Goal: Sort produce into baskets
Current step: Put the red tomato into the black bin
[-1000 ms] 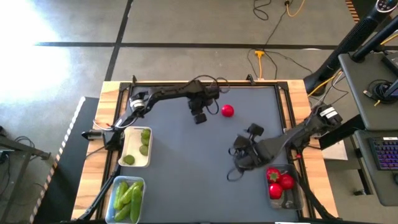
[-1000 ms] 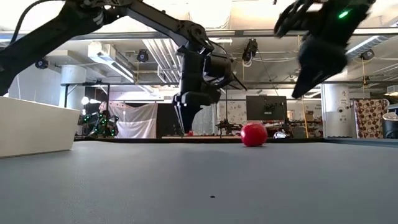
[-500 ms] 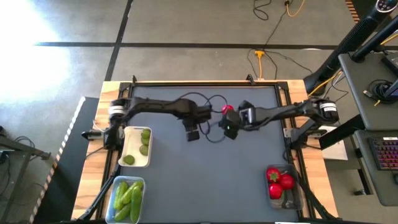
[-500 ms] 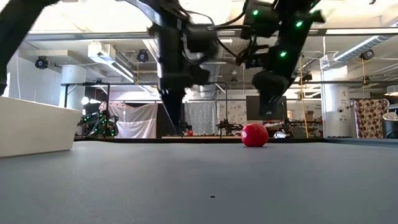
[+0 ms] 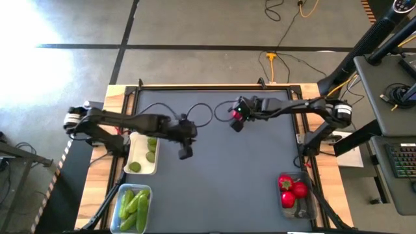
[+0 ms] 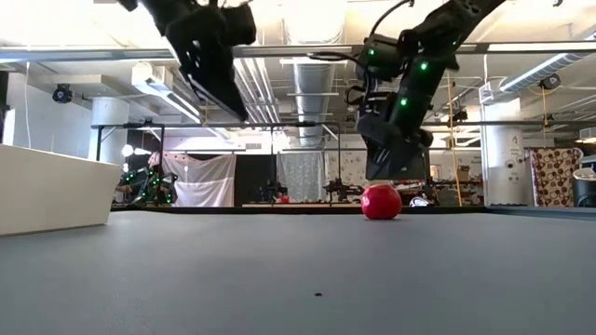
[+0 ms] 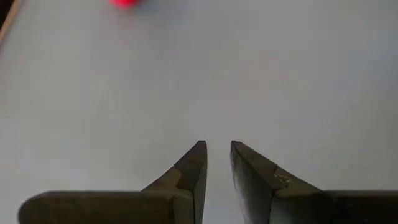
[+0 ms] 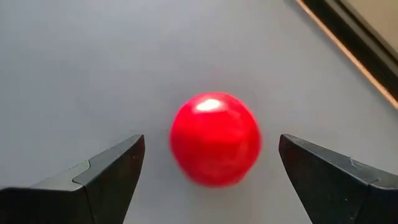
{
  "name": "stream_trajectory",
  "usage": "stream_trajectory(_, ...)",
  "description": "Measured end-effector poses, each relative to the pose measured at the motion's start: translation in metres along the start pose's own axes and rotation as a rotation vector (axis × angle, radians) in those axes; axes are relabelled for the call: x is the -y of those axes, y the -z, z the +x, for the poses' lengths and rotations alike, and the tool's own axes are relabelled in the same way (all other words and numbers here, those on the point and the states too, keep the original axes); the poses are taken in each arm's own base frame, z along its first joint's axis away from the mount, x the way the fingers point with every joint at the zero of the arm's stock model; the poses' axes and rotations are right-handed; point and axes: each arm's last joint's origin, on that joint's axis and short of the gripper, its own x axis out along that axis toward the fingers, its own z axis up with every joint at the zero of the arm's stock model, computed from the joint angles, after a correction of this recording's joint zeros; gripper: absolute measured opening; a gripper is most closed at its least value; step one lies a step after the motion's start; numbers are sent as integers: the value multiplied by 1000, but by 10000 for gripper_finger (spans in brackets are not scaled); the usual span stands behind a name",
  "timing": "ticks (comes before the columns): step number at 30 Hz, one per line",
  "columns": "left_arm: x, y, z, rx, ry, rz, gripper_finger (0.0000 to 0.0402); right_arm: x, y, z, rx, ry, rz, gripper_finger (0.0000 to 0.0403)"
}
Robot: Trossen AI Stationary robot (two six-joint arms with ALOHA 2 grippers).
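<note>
As the right end effector [image 8: 211, 168] hangs wide above the round glossy red piece [image 8: 215, 138], we see it centred between the fingers; the left end effector [image 7: 216, 163], pinched shut, waits well apart.

No readable text, labels, brands, numbers or signs in any view

Premises: an industrial lab or workshop. The ceiling [image 6: 307, 70] carries exposed ducts and pipes, with strip lights; the concrete floor [image 5: 195, 39] is marked with dark tape lines and crossed by loose cables [image 5: 279, 29]. A desk [image 5: 390, 97] with a keyboard [image 5: 404, 159] stands beside the grey tabletop [image 5: 221, 182], and equipment racks [image 6: 149, 181] line the far end.
</note>
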Motion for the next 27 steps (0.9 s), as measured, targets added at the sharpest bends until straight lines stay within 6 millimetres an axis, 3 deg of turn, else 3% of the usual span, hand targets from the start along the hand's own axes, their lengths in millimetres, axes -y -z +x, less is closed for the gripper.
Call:
stream_trajectory(5,12,14,0,236,66,19,57,10,-1,16,-29,32,13,364)
stream_trajectory(11,20,34,14,441,108,81,57,10,1,35,-61,47,23,364)
stream_trajectory(18,24,50,20,668,120,148,57,8,3,45,-80,27,71,364)
stream_trajectory(27,18,84,34,667,112,171,57,4,7,56,-116,-9,146,363)
